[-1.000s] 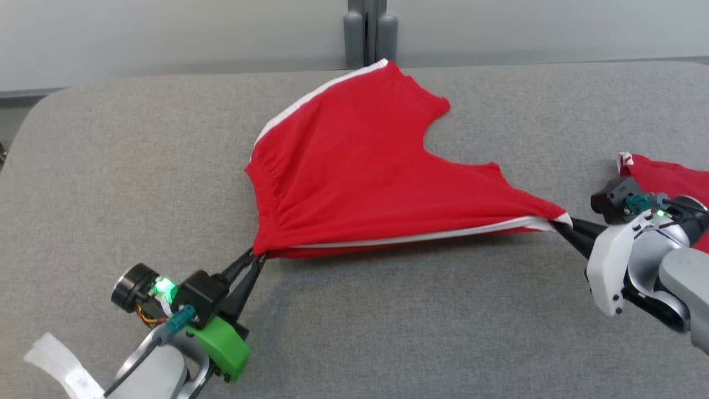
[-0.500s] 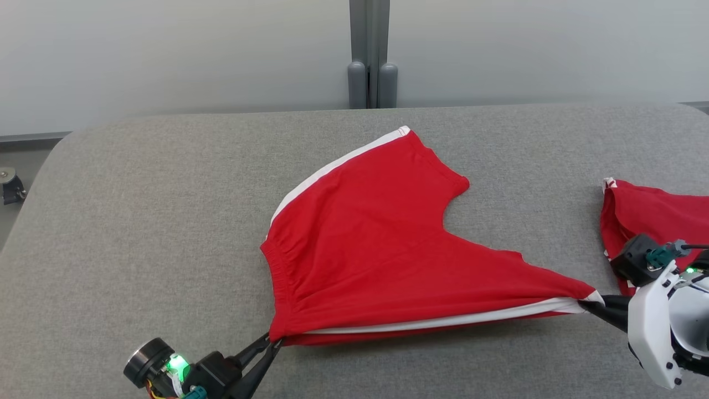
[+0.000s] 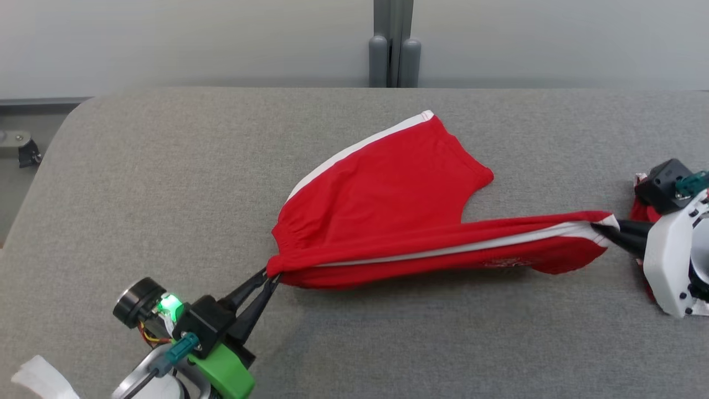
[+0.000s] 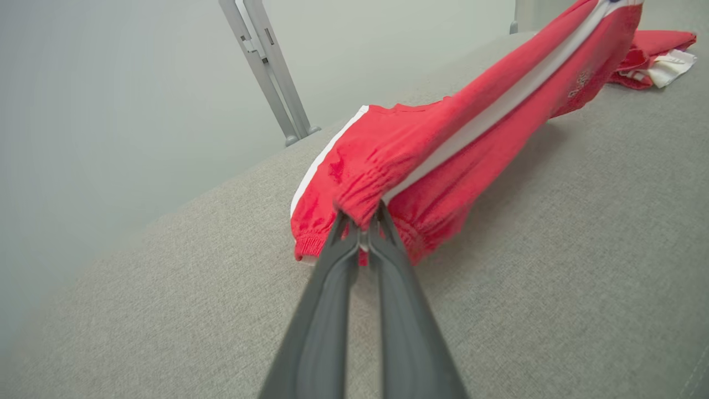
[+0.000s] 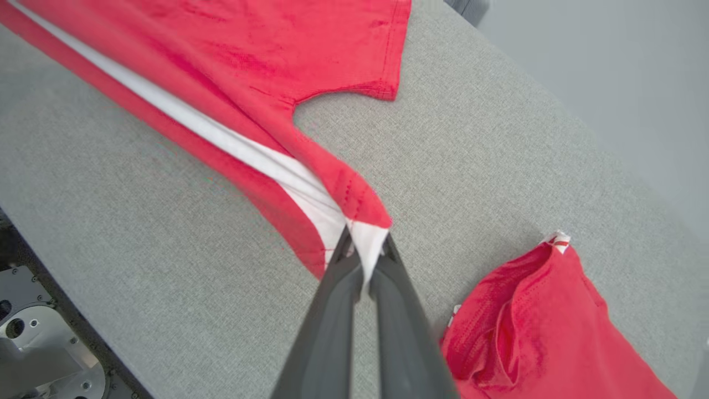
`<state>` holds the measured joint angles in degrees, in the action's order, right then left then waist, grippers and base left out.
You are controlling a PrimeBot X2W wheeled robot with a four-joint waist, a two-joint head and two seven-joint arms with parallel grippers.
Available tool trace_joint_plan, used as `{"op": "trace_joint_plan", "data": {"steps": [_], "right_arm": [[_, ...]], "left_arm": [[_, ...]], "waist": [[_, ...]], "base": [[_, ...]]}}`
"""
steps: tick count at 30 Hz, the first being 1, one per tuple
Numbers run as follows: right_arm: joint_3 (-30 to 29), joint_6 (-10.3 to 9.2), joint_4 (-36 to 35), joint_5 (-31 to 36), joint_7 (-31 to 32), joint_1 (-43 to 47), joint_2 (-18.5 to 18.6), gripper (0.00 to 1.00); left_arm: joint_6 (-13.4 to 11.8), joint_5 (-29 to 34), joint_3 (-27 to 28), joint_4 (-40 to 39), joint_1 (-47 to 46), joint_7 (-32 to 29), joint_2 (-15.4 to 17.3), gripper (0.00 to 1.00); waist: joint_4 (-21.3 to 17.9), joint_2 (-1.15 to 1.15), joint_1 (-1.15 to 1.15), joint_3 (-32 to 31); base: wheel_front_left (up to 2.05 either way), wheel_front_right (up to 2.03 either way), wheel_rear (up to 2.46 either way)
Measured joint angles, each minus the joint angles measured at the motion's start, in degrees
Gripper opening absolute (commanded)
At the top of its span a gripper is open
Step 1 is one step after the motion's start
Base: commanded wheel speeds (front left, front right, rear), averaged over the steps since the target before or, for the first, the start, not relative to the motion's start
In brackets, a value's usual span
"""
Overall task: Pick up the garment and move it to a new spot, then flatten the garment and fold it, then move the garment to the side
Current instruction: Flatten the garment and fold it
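The garment (image 3: 399, 188) is a pair of red shorts with a white side stripe, stretched across the grey table (image 3: 166, 183). My left gripper (image 3: 271, 276) is shut on its waistband corner (image 4: 360, 213) at the lower left. My right gripper (image 3: 601, 228) is shut on the striped leg hem corner (image 5: 365, 235) at the right. The near edge between the two grips is lifted off the table and pulled taut, with cloth (image 3: 554, 260) hanging under it. The far leg (image 3: 443, 149) lies flat on the table.
A second red garment (image 5: 532, 332) lies crumpled at the table's right end, behind my right gripper, also in the left wrist view (image 4: 653, 50). A grey post (image 3: 394, 44) stands behind the far edge. The table's rounded left corner (image 3: 72, 116) drops to the floor.
Both grippers have lifted the near edge of the garment, so the near leg now hangs folded under the taut stripe. The head camera has also shifted between frames.
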<state>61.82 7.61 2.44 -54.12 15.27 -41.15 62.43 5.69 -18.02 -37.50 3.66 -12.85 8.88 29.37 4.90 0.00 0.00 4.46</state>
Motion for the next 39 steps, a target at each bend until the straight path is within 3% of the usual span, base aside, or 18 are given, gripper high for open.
{"op": "trace_joint_plan", "data": {"steps": [9, 25, 39], "right_arm": [[-1.8, -0.04, 2.4, 1.4, 4.8, -8.8, -1.5, 0.0], [-0.1, -0.07, 13.6, 1.9, 10.7, -26.5, -8.8, 0.0], [3.4, -0.05, 25.4, 1.2, 9.6, -33.7, -12.9, 0.0]], "left_arm": [[0.8, 0.0, -1.7, 4.8, -9.1, 2.0, -4.7, 0.0], [1.4, -1.1, -3.3, 18.0, -22.2, 5.8, -13.2, 0.0], [1.7, -3.6, -5.5, 22.5, -26.7, 6.1, -16.2, 0.0]], "waist": [[3.7, 0.0, 0.0, 4.6], [10.7, 0.0, 0.01, 15.5], [14.8, 0.0, 0.01, 21.6]], "base": [[0.0, 0.0, 0.0], [0.0, 0.0, 0.0], [0.0, 0.0, 0.0]]}}
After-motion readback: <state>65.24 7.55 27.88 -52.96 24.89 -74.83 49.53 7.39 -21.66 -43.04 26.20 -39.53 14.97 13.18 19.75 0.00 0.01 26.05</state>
